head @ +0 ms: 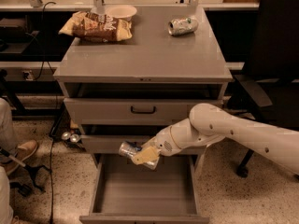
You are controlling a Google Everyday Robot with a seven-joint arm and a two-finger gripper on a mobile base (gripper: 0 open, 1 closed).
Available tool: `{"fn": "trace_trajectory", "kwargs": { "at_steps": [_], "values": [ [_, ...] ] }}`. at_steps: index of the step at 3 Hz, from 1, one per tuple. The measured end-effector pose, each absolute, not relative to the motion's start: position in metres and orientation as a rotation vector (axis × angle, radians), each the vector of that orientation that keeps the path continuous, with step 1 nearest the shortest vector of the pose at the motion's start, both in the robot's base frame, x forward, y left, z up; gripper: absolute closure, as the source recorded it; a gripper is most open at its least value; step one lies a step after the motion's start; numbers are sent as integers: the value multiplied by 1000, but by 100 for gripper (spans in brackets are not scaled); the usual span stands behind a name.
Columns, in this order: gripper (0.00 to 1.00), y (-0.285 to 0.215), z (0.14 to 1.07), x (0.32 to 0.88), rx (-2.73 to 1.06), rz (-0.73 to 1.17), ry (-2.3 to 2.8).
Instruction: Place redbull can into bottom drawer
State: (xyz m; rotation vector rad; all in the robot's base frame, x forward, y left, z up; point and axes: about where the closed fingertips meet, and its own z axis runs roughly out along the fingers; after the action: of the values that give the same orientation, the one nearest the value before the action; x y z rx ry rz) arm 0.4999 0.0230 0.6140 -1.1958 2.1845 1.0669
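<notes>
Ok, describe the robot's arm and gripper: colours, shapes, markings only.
The arm is a smooth, cream-white rounded shell, marked with small dark dots, with a bulbous joint and ringed wrist. The gripper, above the open grey metal bottom drawer, has pale yellowish-tan fingers. No cables show.

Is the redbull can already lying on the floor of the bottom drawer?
No, the redbull can is held in the end effector, which hangs above the floor of the open bottom drawer.

No text or label can be read.
</notes>
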Motion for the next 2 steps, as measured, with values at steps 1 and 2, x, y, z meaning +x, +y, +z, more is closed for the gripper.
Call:
{"fn": "trace_trajectory", "kwargs": {
  "at_steps": [1,2],
  "values": [
    [100,32,581,490,-1133,1058,2220],
    [100,43,530,482,-1019,1084,2220]
  ]
}}
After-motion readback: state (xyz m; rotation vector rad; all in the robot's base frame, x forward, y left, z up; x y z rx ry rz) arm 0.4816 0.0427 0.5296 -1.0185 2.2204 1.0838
